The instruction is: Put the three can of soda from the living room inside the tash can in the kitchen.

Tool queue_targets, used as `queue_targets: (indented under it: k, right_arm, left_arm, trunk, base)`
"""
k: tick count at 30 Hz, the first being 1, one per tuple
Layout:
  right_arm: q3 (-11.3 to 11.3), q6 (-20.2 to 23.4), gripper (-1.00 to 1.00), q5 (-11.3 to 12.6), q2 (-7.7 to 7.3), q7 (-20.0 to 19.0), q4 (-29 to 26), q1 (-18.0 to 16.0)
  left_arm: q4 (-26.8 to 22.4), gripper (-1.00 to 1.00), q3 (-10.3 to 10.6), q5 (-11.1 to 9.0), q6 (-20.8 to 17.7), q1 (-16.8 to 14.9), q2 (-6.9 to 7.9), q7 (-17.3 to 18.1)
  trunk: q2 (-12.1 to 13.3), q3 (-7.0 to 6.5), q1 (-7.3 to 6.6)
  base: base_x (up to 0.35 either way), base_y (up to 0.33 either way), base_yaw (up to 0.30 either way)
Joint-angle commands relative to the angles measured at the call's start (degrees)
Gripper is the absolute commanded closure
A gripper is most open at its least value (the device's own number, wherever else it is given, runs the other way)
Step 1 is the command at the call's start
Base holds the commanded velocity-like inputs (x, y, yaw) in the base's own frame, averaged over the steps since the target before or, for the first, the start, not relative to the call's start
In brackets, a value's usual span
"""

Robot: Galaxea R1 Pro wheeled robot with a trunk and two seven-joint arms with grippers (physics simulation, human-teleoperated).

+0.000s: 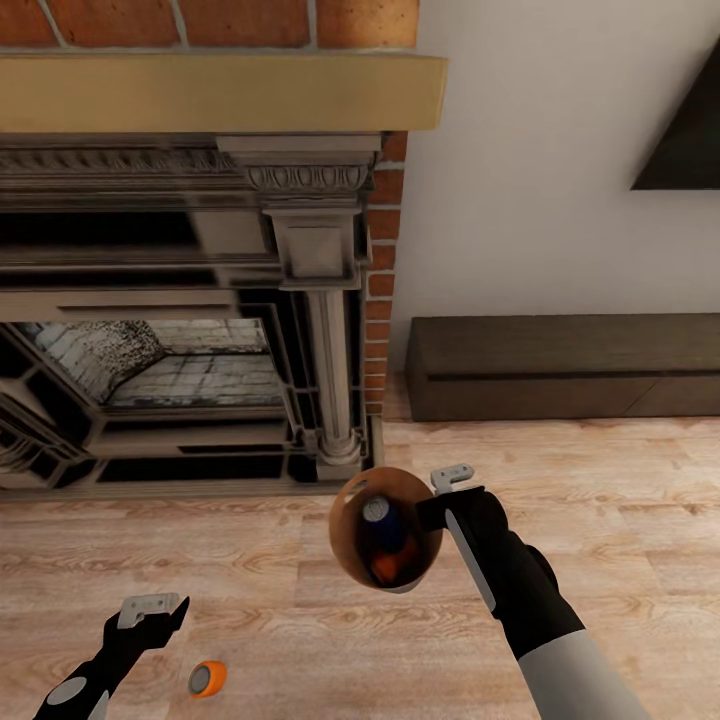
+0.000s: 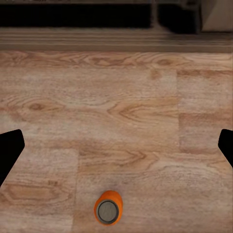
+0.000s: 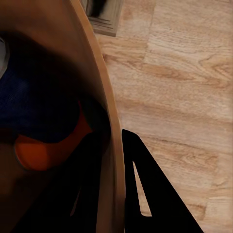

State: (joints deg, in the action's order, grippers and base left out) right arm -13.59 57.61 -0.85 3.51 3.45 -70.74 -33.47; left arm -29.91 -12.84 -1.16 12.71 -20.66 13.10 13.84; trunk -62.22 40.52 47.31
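Right gripper (image 1: 452, 492) clamps the bin (image 1: 352, 520) rim; left gripper (image 1: 152, 610) spread above floor can (image 1: 207, 679), which may roll if nudged

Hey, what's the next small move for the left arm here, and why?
Probably lower the left gripper onto the orange can on the floor and close on it. The gripper is open and empty above it, while the bin held by the right gripper already holds a blue can and another orange one.
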Motion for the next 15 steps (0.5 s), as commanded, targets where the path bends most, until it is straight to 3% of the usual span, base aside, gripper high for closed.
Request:
queue_targets:
  k: [1,15]
  right_arm:
    - [0.02,-0.04,1.0,0.76,0.01,-0.2,-0.01,-0.01]
    - [-0.03,-0.06,1.0,0.76,0.01,-0.2,-0.01,-0.01]
  left_arm:
    - [-0.01,-1.0,0.0,0.0,-0.01,0.0,0.02,0.03]
    - [-0.06,-1.0,0.08,-0.06,-0.07,0.0,0.0,0.22]
  trunk:
    - [0.0,0.0,0.0]
    - [-0.4,0.17,0.22]
  base:
    - [0.0,0.0,0.0]
    - [0.0,0.0,0.0]
